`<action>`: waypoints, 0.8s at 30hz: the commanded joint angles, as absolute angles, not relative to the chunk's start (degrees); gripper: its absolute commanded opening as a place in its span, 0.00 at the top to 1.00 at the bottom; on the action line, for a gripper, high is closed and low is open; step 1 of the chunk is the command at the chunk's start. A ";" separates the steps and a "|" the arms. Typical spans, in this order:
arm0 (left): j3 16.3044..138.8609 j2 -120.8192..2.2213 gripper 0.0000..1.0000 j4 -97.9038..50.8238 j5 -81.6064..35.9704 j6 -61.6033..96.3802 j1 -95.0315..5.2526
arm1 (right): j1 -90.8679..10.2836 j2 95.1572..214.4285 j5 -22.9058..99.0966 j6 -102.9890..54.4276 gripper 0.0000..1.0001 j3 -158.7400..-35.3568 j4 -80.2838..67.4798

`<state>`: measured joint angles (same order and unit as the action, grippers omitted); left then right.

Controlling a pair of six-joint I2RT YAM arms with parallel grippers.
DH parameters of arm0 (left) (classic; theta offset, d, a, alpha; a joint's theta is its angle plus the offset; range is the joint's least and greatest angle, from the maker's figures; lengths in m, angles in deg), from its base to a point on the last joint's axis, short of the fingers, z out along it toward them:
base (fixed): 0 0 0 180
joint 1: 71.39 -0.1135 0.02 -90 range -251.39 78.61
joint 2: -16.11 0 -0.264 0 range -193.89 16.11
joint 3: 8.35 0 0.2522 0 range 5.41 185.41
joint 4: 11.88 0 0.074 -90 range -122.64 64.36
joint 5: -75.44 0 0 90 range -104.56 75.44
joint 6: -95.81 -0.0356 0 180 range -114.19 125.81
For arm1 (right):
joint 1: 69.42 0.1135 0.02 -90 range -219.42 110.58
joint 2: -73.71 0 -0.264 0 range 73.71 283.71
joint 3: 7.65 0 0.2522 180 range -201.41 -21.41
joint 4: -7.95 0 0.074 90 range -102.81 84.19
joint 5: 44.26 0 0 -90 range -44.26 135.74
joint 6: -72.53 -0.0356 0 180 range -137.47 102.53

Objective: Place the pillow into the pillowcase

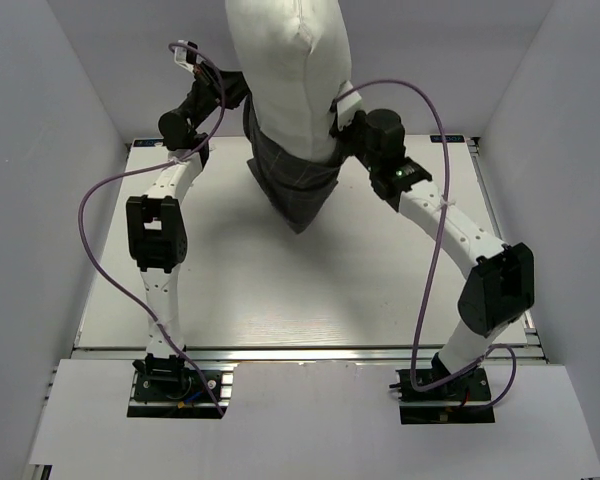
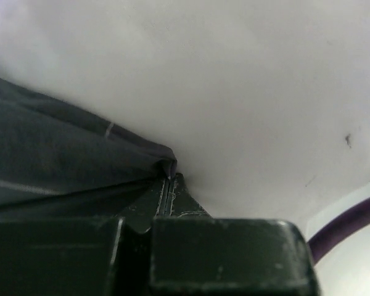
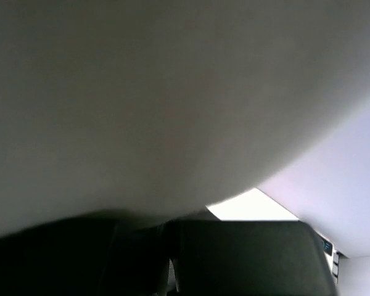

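The off-white pillow (image 1: 290, 70) stands upright in the air at the back middle. Its lower end sits inside the dark grid-patterned pillowcase (image 1: 295, 185), which hangs below it with a pointed corner down over the table. My left gripper (image 1: 238, 95) is at the case's left rim and my right gripper (image 1: 338, 125) at its right rim. In the left wrist view my gripper (image 2: 163, 191) is shut on a pinch of the pillowcase (image 2: 55, 166) against the pillow (image 2: 234, 92). In the right wrist view the pillow (image 3: 160, 92) fills the frame and the gripper (image 3: 170, 246) looks shut in dark fabric.
The white table (image 1: 280, 290) lies below, with grey walls left (image 1: 40, 200), right (image 1: 570, 200) and behind. Purple cables (image 1: 435, 200) loop from both arms over the table sides. The arm bases stand at the near edge.
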<state>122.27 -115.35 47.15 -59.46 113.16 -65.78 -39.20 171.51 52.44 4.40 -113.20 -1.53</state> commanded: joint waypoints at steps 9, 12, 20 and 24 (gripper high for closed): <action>119.91 -112.02 1.00 42.49 -54.81 104.69 -70.86 | -35.43 159.26 48.62 4.04 1.00 -101.18 12.39; 131.95 -117.91 1.00 39.14 -55.94 106.35 -70.60 | -33.81 157.72 54.92 9.69 1.00 -96.10 22.12; 121.36 -112.13 1.00 49.03 -62.37 107.58 -68.05 | -35.44 161.54 52.69 21.76 1.00 -99.50 34.77; 125.96 -114.48 1.00 54.25 -60.35 111.27 -67.96 | -19.00 151.24 46.71 34.44 1.00 -74.83 45.15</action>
<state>121.20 -117.76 44.66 -63.18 108.26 -68.38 -30.15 158.70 55.01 21.78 -83.63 28.48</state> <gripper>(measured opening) 0.009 0.012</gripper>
